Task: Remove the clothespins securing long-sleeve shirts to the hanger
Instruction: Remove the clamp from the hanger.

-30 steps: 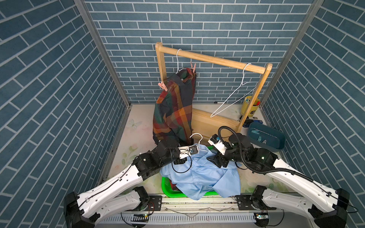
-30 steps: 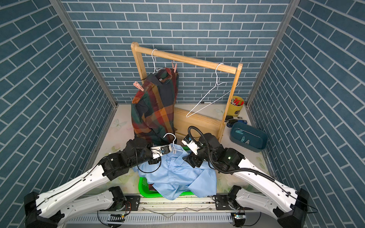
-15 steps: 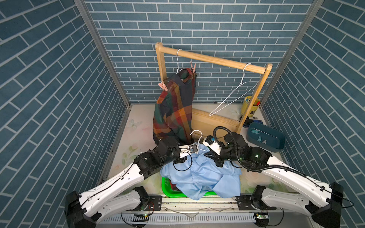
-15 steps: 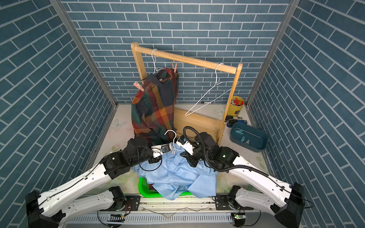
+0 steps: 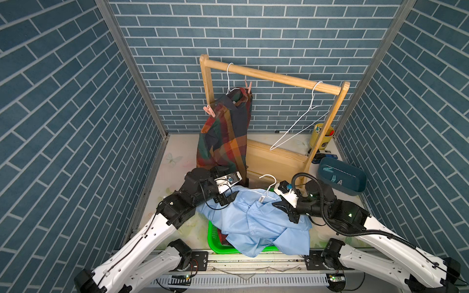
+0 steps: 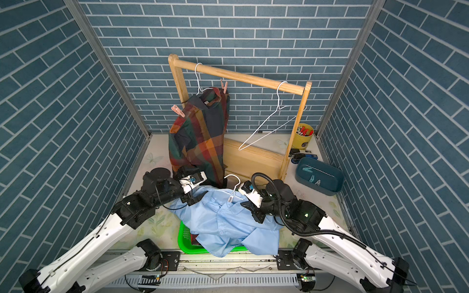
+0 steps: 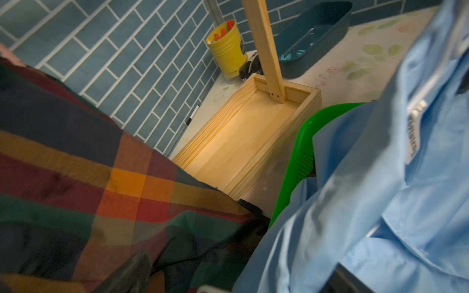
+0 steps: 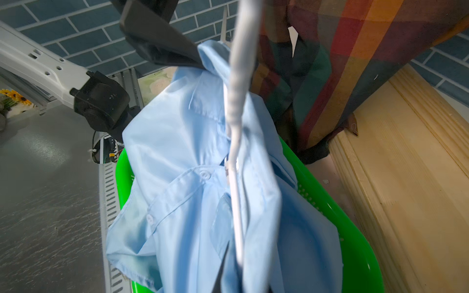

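Green basket (image 5: 212,242) at six o'clock is holding the blue shirt (image 5: 253,220), teal bin (image 5: 347,190) clothespins (image 5: 335,178); left hand (image 5: 224,199) is gaping, right wrist view alone showing right hand (image 8: 241,280) pinching hanger (image 8: 234,197).

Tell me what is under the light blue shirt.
A green basket, its rim showing past the light blue shirt. A dark item lies inside it; the shirt covers the rest, so other contents cannot be seen.

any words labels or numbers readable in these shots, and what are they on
No text here can be read.
Blue shirt, white neck tag: dark print, too blurred to read.
Yellow cup, dark label: too small to read.
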`<state>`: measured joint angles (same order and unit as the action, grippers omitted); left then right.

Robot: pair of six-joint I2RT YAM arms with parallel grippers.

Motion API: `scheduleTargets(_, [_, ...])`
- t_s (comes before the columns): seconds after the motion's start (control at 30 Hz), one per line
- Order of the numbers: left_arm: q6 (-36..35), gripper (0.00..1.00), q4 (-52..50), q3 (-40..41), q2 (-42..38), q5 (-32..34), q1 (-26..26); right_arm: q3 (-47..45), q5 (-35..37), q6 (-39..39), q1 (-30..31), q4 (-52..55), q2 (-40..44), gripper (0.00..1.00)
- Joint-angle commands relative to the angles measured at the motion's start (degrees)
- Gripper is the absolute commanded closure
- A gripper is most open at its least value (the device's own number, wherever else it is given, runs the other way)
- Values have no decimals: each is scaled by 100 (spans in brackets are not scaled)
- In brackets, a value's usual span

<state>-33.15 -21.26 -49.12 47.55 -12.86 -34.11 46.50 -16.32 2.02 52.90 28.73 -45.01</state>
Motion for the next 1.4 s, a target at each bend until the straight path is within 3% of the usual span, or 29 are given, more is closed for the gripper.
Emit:
scheduleTargets(0.0, [40, 0, -438, 40, -237, -599, 431, -134, -194, 406, -16, 399, 218, 100])
scheduleTargets(0.13, [144, 1, -1121, -454, -1, -1768, 1026, -284, -153, 525, -17, 379, 315, 100])
scheduleTargets(0.27, [79, 2, -2235, -1081, 434, -3206, 1091, -269, -18, 571, -12, 355, 362, 100])
scheduleTargets(0.57, [-158, 10, -2855, -1362, 836, -3410, 1357, 22, -438, 613, -17, 913, 774, 100])
scheduleTargets(0.7, [56, 10, -2404, -985, 661, -3640, 1683, -17, -488, 620, -18, 1007, 1044, 100])
scheduleTargets(1.03, [512, 14, -1974, -789, 970, -4455, 1706, 162, -592, 815, -13, 1050, 1141, 100])
scheduleTargets(1.37, [1116, 17, -1356, -87, 287, -4846, 1734, 215, -645, 822, -21, 957, 1371, 100])
